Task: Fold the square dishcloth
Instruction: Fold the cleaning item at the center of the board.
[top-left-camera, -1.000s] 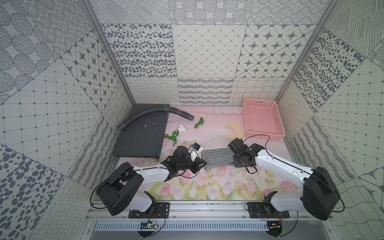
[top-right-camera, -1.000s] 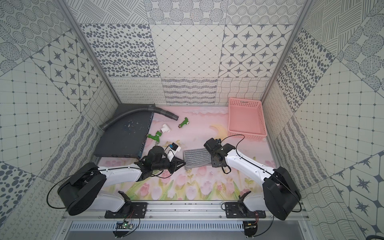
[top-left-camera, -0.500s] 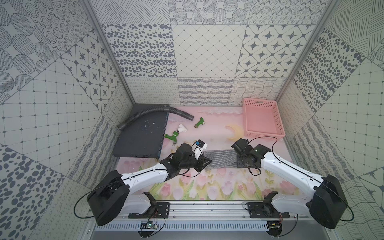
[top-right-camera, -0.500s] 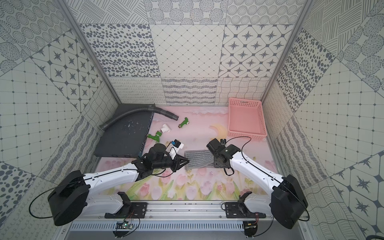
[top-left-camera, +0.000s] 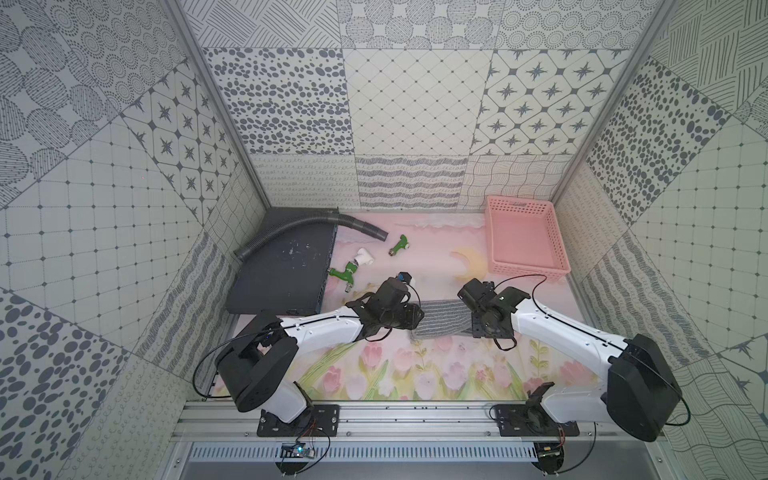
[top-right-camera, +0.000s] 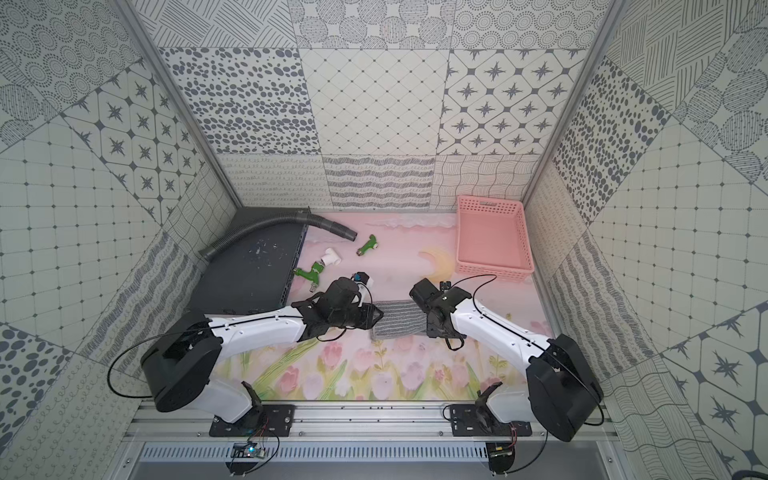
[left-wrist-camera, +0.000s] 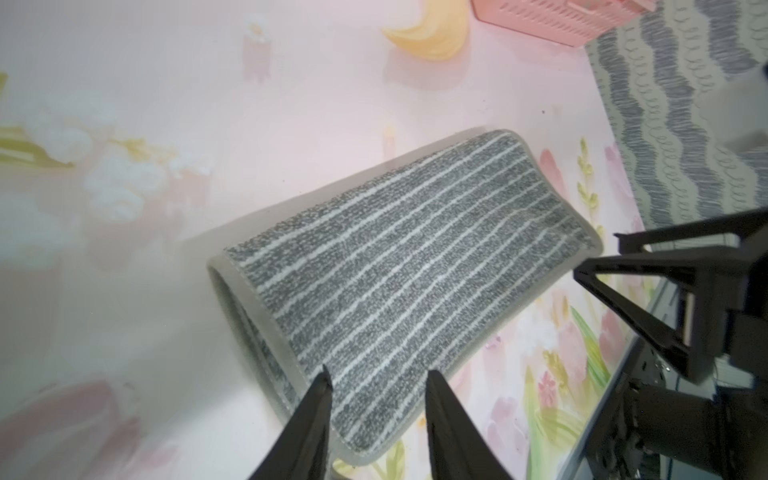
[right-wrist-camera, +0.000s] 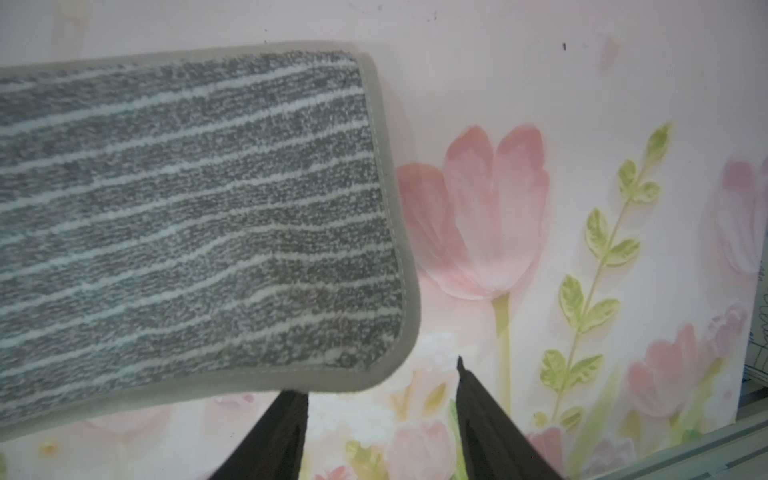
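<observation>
- Left wrist view looks down on the square dishcloth (left-wrist-camera: 415, 270), grey with thin white stripes and a plain hem. It lies doubled over on the table (left-wrist-camera: 187, 104), and one short end shows its two layers curling apart.
- Left jaws stand partly open, with a clear gap between the two dark fingertips (left-wrist-camera: 316, 415). They hang over the nearest corner of the cloth and clamp nothing.
- Right wrist view shows the other end of the cloth flat on the tulip print. Right jaws gape wider. One fingertip (right-wrist-camera: 286, 419) meets the hem at the rounded corner and the other is over bare table, with nothing pinched between them. Whether that tip is under the hem cannot be told.
- In both top views the cloth is a narrow rectangle near the middle of the table, with the left arm (top-left-camera: 324, 328) at one short end and the right arm (top-left-camera: 552, 328) at the other.
- Well apart from it, a pink basket (top-left-camera: 523, 237) sits in the far right corner — a dark hose (top-left-camera: 299, 232), a dark board (top-left-camera: 282, 274) and two green taps (top-left-camera: 343, 274) lie far left.
</observation>
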